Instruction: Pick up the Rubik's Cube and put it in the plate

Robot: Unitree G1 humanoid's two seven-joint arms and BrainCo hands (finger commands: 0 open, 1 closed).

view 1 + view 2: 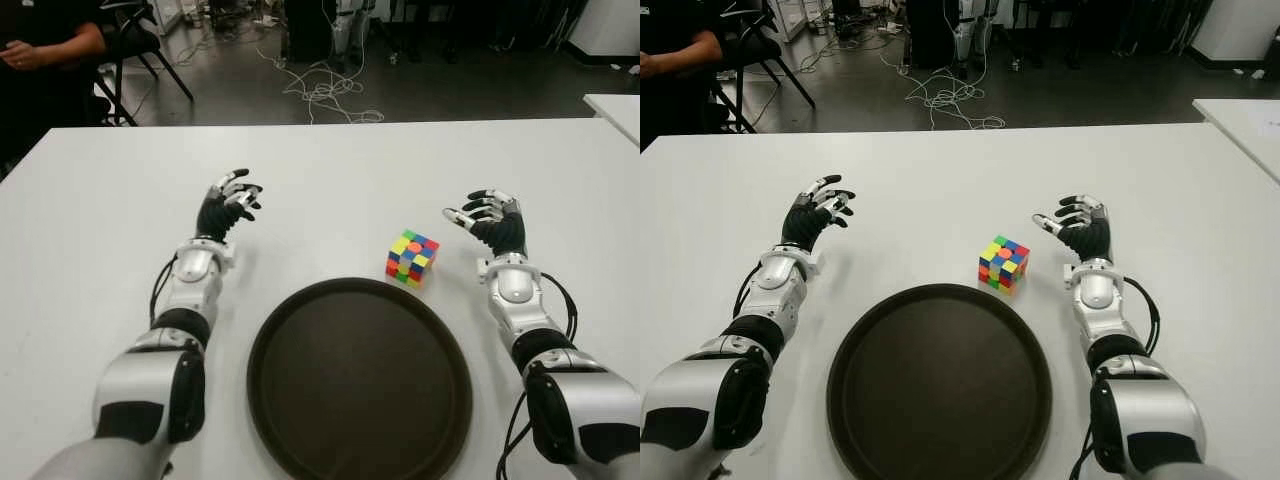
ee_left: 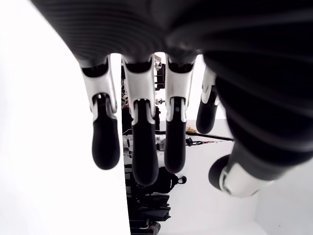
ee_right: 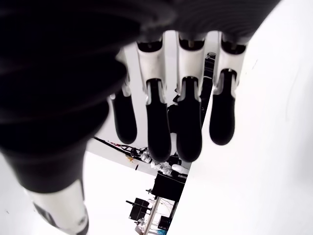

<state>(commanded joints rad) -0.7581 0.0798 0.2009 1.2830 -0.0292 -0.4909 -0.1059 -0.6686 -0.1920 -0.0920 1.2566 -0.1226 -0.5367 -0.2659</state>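
The Rubik's Cube (image 1: 412, 258) stands on the white table (image 1: 330, 170), just beyond the far right rim of the round dark plate (image 1: 360, 380). My right hand (image 1: 487, 217) hovers a short way to the cube's right, apart from it, fingers relaxed and holding nothing. My left hand (image 1: 232, 203) shows over the table well to the left of the cube and beyond the plate's left side, fingers loosely spread and empty. In the wrist views the left fingers (image 2: 138, 142) and right fingers (image 3: 159, 122) hang open with nothing between them.
A person (image 1: 45, 50) sits on a chair beyond the table's far left corner. Cables (image 1: 325, 90) lie on the floor behind the table. Another white table's corner (image 1: 615, 105) shows at the right.
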